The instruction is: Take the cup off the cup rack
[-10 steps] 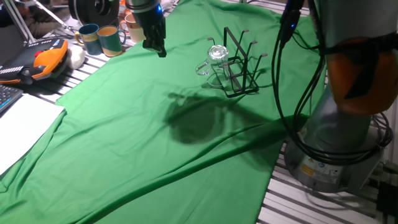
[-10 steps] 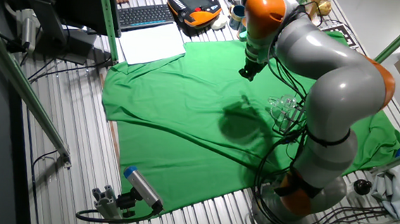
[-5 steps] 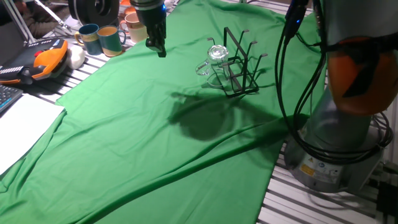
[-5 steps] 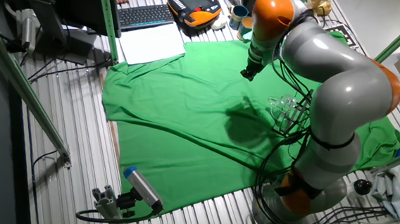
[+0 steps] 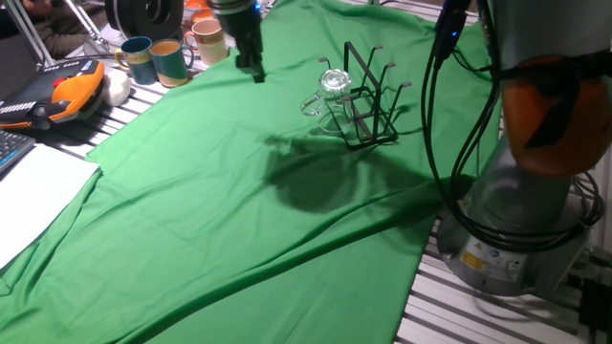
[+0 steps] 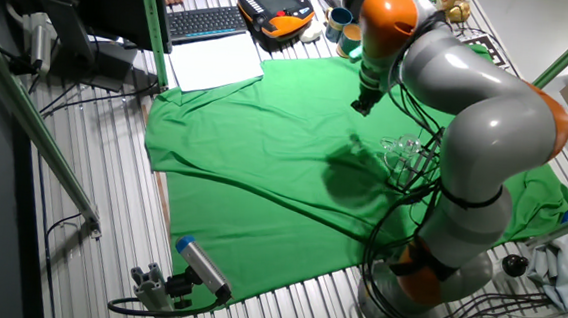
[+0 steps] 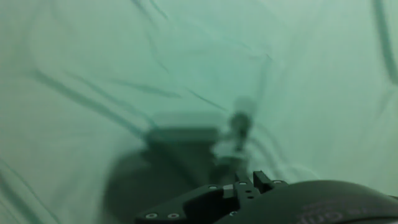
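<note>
The clear glass cup (image 5: pixel 331 93) hangs on the left side of the black wire cup rack (image 5: pixel 371 96), which stands on the green cloth. Both also show in the other fixed view, the cup (image 6: pixel 401 149) and the rack (image 6: pixel 420 161). My gripper (image 5: pixel 255 71) hangs above the cloth to the left of the cup and behind it, apart from it, and holds nothing. It also shows in the other fixed view (image 6: pixel 360 106). Its fingers read as one dark narrow tip. The hand view is blurred and shows cloth and a vague grey shape (image 7: pixel 239 124).
Two teal-and-tan mugs (image 5: pixel 153 59) and a pinkish cream mug (image 5: pixel 207 42) stand at the cloth's far left edge. An orange pendant (image 5: pixel 67 91), a white sheet (image 5: pixel 33 191) and a keyboard (image 6: pixel 206 19) lie to the left. The arm's base (image 5: pixel 521 229) and cables (image 5: pixel 449 124) stand right of the rack.
My gripper has moved a little to the right and towards the back, closer to the rack's side. The cup and rack have not moved.
</note>
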`<control>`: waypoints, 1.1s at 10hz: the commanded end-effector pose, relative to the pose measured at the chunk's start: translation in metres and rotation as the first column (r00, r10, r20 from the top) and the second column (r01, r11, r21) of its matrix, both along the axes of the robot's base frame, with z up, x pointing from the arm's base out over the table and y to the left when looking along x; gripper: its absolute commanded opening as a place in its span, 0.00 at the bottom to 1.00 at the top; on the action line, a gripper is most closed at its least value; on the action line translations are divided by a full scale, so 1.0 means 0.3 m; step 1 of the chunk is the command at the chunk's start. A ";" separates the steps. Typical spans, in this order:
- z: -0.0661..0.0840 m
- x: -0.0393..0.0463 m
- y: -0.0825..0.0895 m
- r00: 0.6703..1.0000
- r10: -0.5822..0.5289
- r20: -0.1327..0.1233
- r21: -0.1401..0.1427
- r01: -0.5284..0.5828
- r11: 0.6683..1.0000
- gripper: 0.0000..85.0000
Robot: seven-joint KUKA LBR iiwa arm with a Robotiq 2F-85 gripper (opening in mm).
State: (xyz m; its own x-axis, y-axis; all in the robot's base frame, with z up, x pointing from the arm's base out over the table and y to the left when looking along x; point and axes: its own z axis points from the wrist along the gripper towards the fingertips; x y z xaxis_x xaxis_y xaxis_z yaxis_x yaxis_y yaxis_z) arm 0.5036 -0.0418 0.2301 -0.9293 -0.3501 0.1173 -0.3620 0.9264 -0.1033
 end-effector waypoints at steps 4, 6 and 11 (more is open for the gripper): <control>-0.080 -0.063 -0.207 0.999 0.045 0.021 0.002 -0.045 0.999 0.40; -0.107 -0.083 -0.248 0.998 0.049 0.030 0.009 -0.049 0.999 0.40; -0.184 -0.040 -0.228 0.998 0.063 0.021 0.016 -0.063 0.998 0.40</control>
State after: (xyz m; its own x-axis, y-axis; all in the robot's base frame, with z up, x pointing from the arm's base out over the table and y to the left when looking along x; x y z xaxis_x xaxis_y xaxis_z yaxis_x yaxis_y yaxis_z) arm 0.4917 -0.1109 0.1755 -0.9079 -0.4089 0.0925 -0.4169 0.9038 -0.0968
